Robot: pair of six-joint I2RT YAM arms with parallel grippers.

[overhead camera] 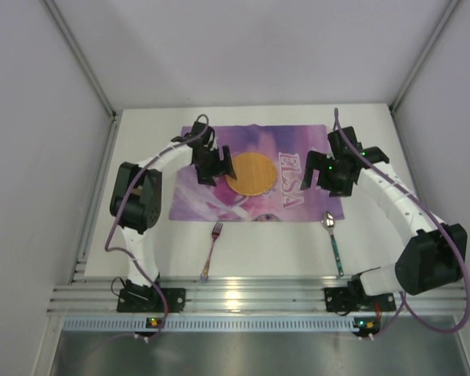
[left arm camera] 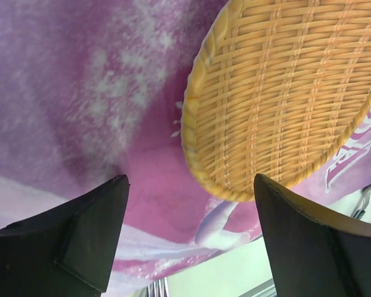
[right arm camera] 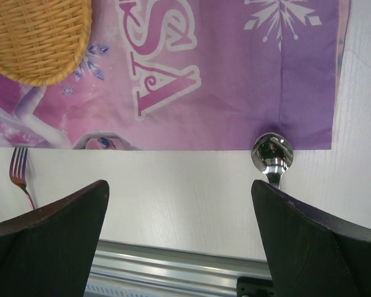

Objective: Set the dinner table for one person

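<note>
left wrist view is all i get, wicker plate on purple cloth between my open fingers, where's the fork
Observer: The fork lies on the white table, just off the near edge of the placemat, left of centre, tines toward the mat.
Operator: and the spoon
Observer: The spoon is off to the right, its bowl at the mat's near edge and its handle pointing back toward the rail.
Operator: what's the right arm up to
Observer: The right gripper hovers open over the mat's near right corner, holding nothing.
</note>
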